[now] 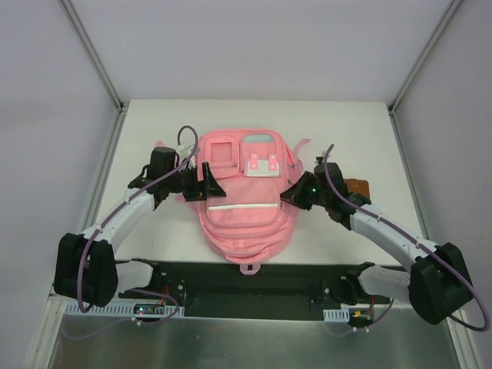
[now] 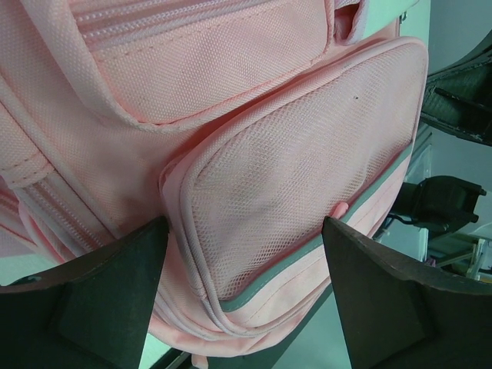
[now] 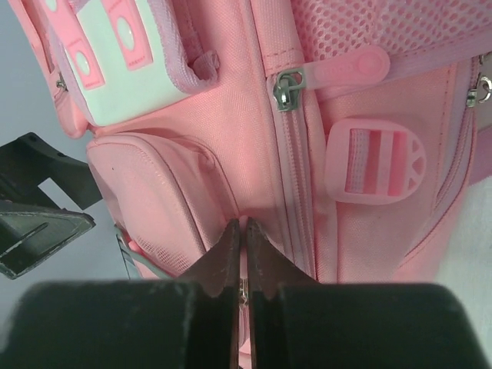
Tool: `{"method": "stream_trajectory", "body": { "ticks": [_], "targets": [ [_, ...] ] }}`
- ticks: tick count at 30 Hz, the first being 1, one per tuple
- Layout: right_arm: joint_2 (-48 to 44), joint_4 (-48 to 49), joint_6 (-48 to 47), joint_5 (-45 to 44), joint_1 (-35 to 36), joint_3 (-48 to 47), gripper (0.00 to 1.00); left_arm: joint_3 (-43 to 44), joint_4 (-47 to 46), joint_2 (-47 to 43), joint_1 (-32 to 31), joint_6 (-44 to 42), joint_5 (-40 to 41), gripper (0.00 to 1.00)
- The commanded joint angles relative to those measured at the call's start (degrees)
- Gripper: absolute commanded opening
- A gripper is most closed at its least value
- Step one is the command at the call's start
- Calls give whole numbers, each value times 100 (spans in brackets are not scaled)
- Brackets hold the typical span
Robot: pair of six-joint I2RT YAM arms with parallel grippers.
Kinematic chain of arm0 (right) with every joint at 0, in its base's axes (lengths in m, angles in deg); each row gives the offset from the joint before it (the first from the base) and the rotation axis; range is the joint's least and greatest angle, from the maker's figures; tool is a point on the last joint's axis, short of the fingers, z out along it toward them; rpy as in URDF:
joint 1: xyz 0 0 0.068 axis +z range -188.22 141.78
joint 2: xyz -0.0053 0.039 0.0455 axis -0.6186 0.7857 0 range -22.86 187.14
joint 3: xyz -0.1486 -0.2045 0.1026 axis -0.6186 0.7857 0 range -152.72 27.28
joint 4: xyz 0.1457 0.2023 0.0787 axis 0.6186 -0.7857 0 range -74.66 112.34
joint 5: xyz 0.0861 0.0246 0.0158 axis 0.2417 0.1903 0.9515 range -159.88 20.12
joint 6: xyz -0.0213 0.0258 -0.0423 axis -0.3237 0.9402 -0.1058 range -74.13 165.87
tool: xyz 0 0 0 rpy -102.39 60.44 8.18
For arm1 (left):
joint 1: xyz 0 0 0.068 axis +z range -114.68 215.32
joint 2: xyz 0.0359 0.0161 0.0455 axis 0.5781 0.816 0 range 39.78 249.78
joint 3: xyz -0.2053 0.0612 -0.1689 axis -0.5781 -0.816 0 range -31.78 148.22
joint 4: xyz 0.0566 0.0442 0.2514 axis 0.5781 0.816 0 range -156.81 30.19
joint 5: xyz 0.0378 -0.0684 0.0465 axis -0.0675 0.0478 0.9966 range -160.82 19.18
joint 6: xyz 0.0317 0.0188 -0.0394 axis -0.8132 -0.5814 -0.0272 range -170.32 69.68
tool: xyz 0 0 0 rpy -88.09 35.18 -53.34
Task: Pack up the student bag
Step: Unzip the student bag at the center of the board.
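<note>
Left gripper (image 1: 201,183) and right gripper (image 1: 290,196) flank the student bag (image 1: 242,223), which lies mid-tabletop (image 1: 154,131), reaching the near edge. Left wrist: jaws wide, either side of its mesh pocket (image 2: 292,177). Right wrist: jaws pressed together at the bag's zip seam (image 3: 296,169).

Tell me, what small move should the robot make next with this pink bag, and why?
Probably the left gripper should close on the student bag to steady it: its fingers stand open astride the mesh pocket, while the right gripper is pinched shut beside the zip.
</note>
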Motion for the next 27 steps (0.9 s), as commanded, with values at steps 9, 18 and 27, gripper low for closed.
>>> {"method": "stream_trajectory", "body": {
  "ticks": [9,18,27],
  "targets": [
    [-345,-928,-303,-627,254,-364,1,-150,-246,69,-110,153,-53,76],
    [-1137,-2336,-296,-2070,913,-435,1,-281,-492,25,-118,452,210,70],
    [-1216,-2520,645,-2413,2003,-92,1,-439,-843,-133,-136,865,518,69]
  ]
}}
